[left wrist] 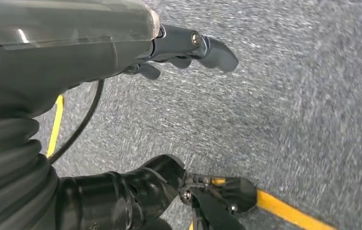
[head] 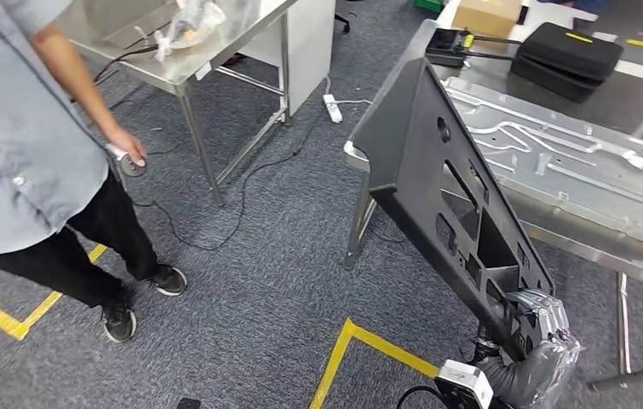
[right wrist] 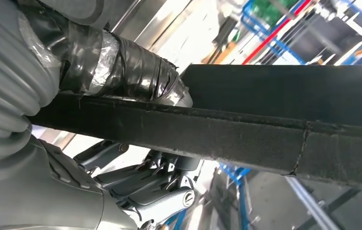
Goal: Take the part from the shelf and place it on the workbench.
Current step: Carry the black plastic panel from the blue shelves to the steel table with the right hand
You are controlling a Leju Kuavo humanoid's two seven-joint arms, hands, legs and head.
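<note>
Looks like we're in the carry stage: the tabletop with its big pressed metal sheet is right there, and the part hangs tilted over its near edge, so I'd guess the next move is lifting it clear and laying it flat. It's a big matte black panel, roughly triangular, full of cutouts and ribs. The right hand has its fingers clamped around the bottom edge; the left hand hangs over carpet, spread, holding nothing.

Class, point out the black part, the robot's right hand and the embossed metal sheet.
black part (head: 411,162), head view, upper panel face
right hand (head: 543,328), head view, taped fingers
embossed metal sheet (head: 573,166), head view, ribbed middle
</note>
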